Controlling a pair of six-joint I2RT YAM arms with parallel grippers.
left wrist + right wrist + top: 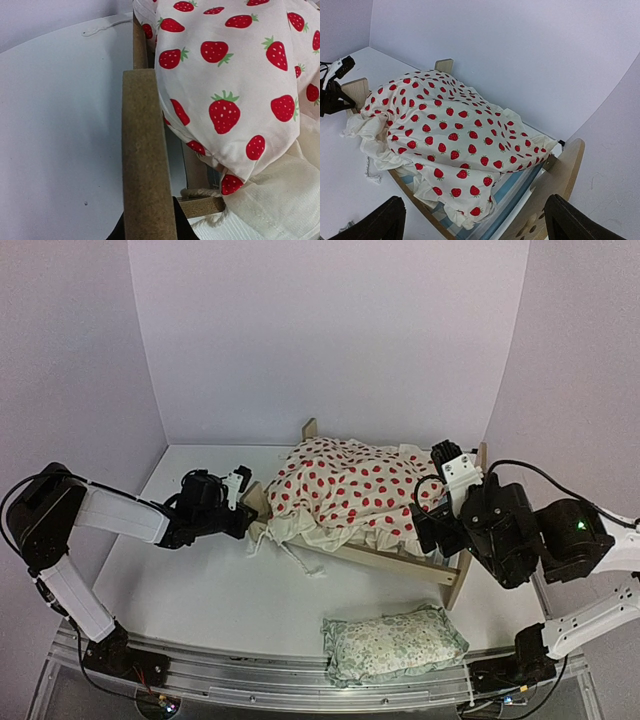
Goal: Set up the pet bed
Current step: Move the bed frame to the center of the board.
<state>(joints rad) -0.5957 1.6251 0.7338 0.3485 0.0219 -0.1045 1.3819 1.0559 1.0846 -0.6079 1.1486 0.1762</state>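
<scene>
Pet bed point(400, 562) sits across the middle of the overhead view on the table point(200, 590), strawberry cushion point(340, 485) heaped loose on top. Left jaws are clamped on the edge of the wooden end board point(145, 150) at centre left. Right jaws hang wide open, holding nothing, by the headboard point(565, 170) at lower right. The frame looks light and stiff, so grip the boards. That cushion's soft — I'd guess it slides if the bed tips.
</scene>
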